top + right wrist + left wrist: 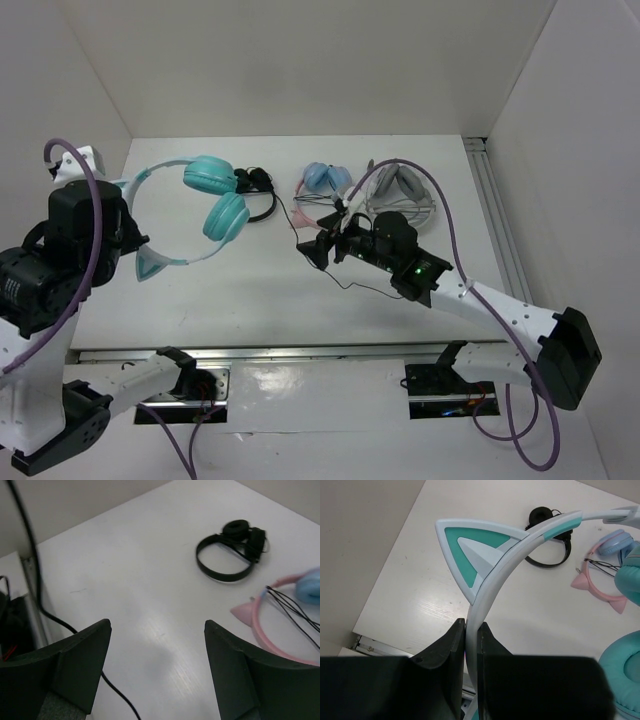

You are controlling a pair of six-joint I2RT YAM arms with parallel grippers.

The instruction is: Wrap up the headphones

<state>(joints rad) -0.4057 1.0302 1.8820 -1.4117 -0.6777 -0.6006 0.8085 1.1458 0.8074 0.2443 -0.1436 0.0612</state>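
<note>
left fingers (445,652) were clamped tight on the white headband (492,575) of the headphones (226,215), by the table's (250,300) left edge. right fingers (80,660) were spread wide, empty, mid-table, well apart from them.

I log four headsets, three on the white table (250,310) and one held above it, left to right across its far half.

1. Teal-cupped headphones with a white cat-eared headband (226,215): far left. The headband is clamped between the fingers of the left gripper (471,630), and the cups lie to that gripper's right.
2. Small all-black headphones (258,185): just right of the teal cups. They do not touch.
3. Light-blue-cupped headphones with a pink cat-ear band (325,180): right of item 2, far centre.
4. Grey-and-white headphones (400,190): just right of item 3.

Right gripper (156,630): mid-table, near of items 3 and 4, fingers spread. Thin black cable (345,286): in the air above the table, by the right gripper.
</note>
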